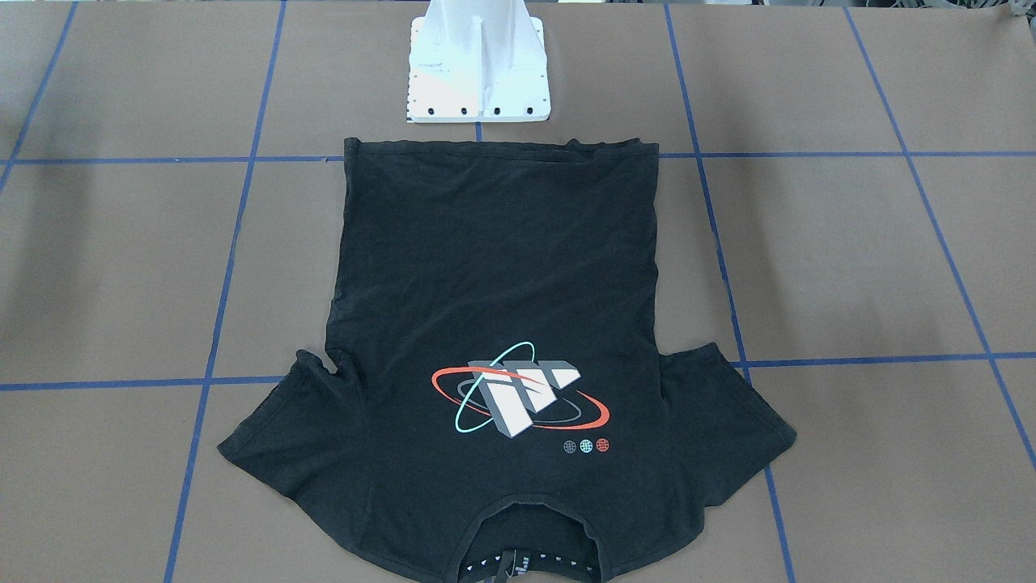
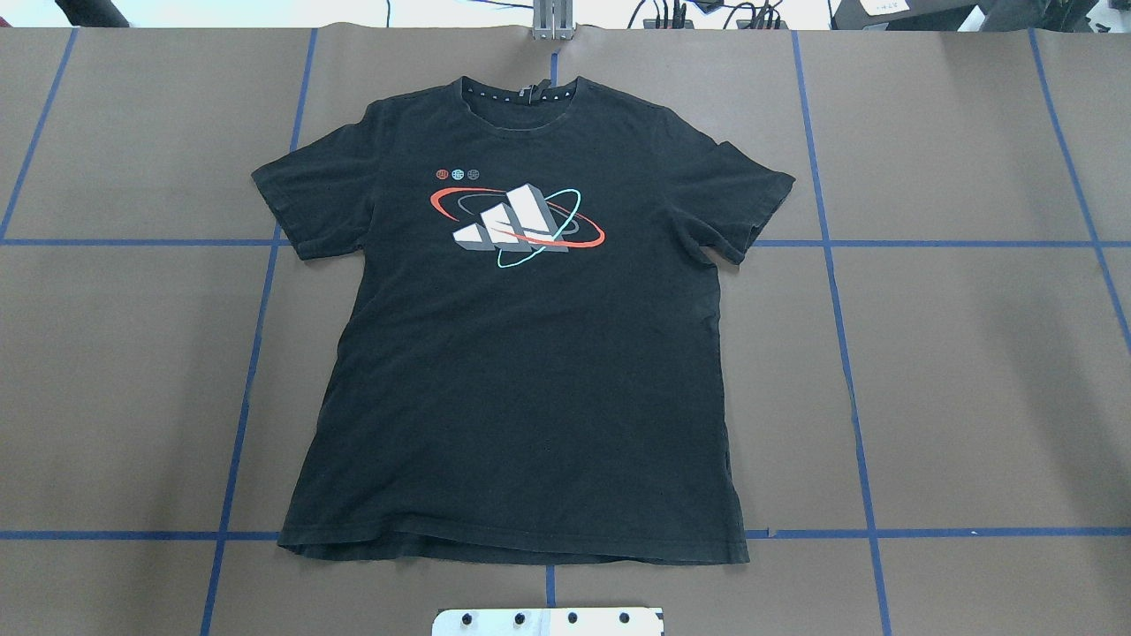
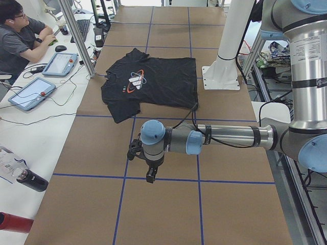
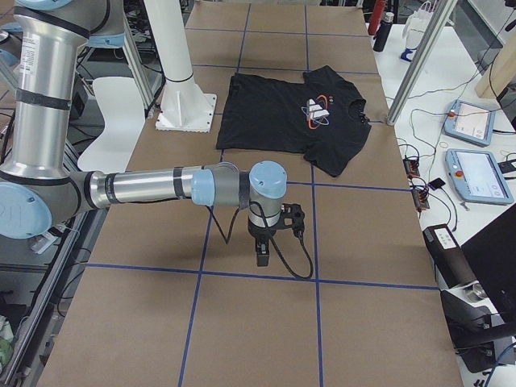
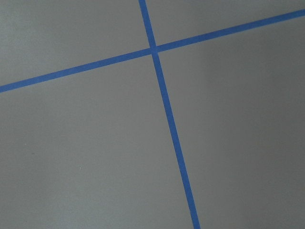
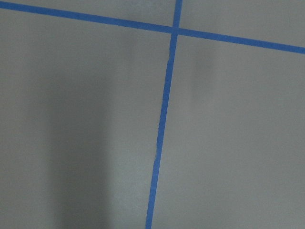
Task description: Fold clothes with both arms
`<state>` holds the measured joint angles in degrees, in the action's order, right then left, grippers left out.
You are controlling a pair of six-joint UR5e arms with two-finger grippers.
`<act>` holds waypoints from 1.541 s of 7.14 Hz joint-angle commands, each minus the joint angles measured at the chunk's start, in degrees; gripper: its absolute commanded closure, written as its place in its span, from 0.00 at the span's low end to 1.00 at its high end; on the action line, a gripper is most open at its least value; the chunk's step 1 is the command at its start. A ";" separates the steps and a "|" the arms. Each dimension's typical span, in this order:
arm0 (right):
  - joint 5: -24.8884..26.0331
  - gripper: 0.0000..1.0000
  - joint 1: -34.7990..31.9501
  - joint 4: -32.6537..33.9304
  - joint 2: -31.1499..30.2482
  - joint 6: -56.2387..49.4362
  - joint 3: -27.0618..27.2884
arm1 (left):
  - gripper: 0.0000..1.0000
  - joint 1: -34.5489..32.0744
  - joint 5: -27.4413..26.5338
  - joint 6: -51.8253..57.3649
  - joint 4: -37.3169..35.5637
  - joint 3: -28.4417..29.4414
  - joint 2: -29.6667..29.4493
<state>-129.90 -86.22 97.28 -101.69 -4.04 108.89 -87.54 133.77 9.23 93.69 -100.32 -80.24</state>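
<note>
T-shirt [image 2: 530, 397] print up, collar cropped in front view; left gripper [image 3: 149, 176], right gripper [image 4: 262, 256], jaws cannot tell

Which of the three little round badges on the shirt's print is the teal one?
The middle badge, flanked by the red badge and the grey badge on the T-shirt.

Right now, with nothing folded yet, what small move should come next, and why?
Probably bring the left hand and right hand in over the T-shirt, each toward its own side. The shirt lies flat, print up and unfolded, while both hands hang over bare table well away from it. Both wrist views show only tape lines.
</note>
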 commanded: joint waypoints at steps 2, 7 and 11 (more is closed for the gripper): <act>0.00 0.00 0.00 0.01 0.00 0.00 0.00 | 0.00 0.00 0.26 0.18 0.09 -0.49 0.00; -0.26 0.00 0.00 -9.80 0.00 0.18 0.18 | 0.00 0.00 0.00 0.00 0.18 -9.97 -1.49; 0.18 0.00 1.23 -24.07 9.37 1.48 -7.70 | 0.00 0.00 -1.32 -0.09 4.62 -9.55 -12.45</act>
<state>-129.57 -85.02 75.01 -96.56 -3.50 104.78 -87.54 132.60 9.27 95.36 -110.30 -89.18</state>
